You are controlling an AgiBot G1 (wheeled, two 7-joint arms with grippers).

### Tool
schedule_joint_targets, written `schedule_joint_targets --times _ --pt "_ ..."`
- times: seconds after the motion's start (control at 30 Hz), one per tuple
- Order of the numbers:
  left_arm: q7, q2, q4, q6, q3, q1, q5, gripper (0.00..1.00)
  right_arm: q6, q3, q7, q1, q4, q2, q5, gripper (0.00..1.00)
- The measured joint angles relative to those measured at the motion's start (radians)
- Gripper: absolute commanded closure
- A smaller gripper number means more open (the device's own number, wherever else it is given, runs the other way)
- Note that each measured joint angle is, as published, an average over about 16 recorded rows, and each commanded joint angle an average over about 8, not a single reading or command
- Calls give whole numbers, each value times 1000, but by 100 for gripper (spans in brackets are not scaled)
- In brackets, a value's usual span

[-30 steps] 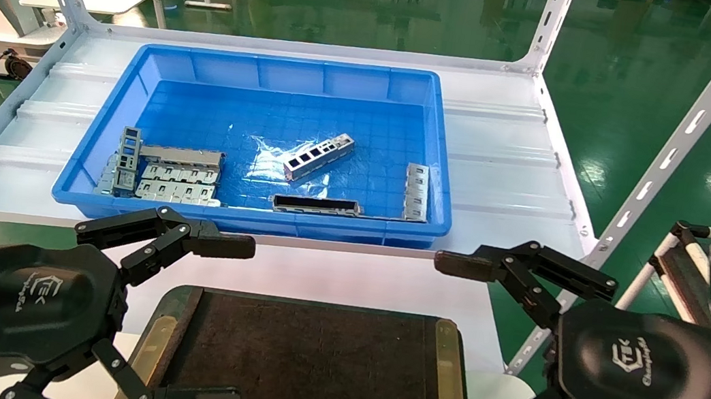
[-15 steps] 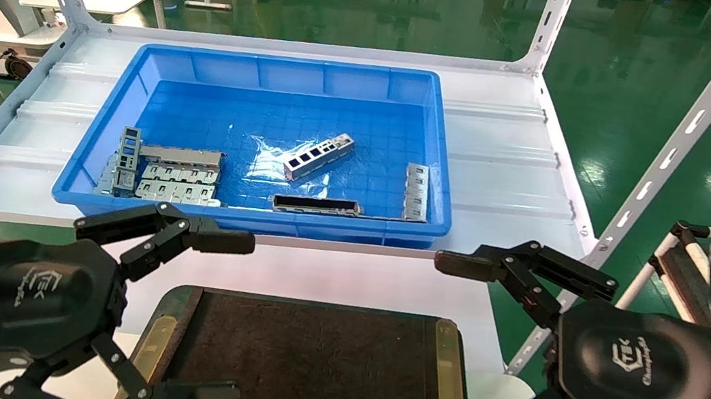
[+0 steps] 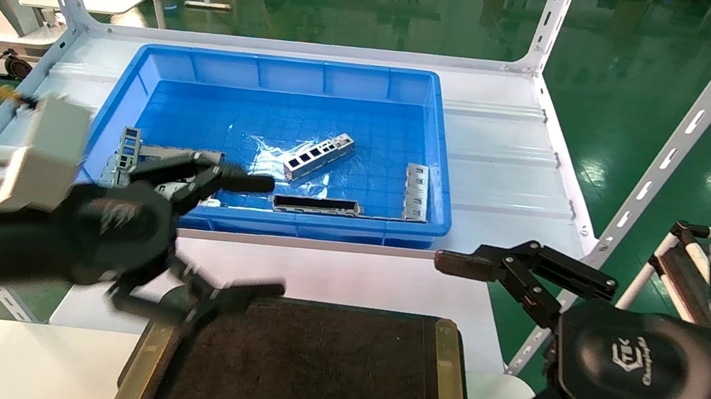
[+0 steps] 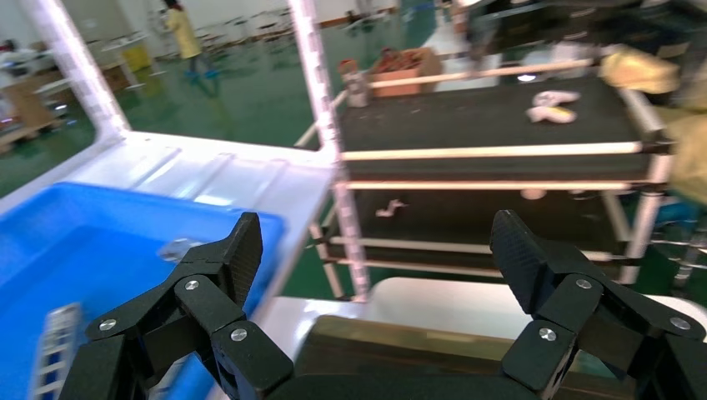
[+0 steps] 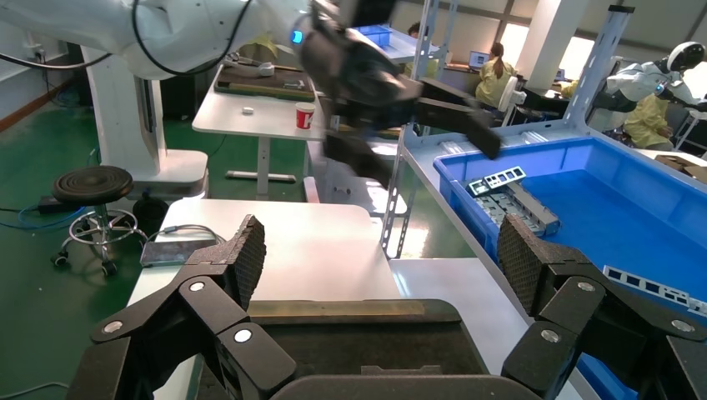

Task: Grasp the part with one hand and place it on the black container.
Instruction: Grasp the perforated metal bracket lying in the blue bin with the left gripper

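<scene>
The part (image 3: 318, 156), a slim silver bar with square windows, lies slanted in the middle of the blue bin (image 3: 291, 62). The black container (image 3: 305, 371), a flat dark tray with brass side strips, sits at the near edge; it also shows in the left wrist view (image 4: 400, 350) and the right wrist view (image 5: 350, 337). My left gripper (image 3: 264, 237) is open and empty, in the air between the tray's far left corner and the bin's near wall, well short of the part. My right gripper (image 3: 430, 337) is open and empty beside the tray's right edge.
In the bin lie a darker black-faced bar (image 3: 317, 205), stacked grey plates (image 3: 173, 172) at the near left, and a perforated strip (image 3: 416, 192) at the right wall. White slotted shelf posts (image 3: 672, 145) stand at the table's corners.
My left arm has swung forward and to the right, from beside the tray toward the bin's near wall. The right arm and the part have not moved.
</scene>
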Motion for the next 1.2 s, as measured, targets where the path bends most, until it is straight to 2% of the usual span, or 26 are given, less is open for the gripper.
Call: schedule_joint_targets --times 0.27,0.6,0.93,1.2 --pt "34 135 185 -121 61 -124 154 0 0 -1 0 0 0 0 0 0" --pt "126 339 508 -291 125 -277 309 0 1 -1 -1 0 0 1 1 0" --pt "244 513 837 -437 153 -394 378 0 1 -2 -1 0 0 1 1 0" --pt "308 594 1008 -535 160 -434 394 0 1 -3 -1 1 0 1 2 0"
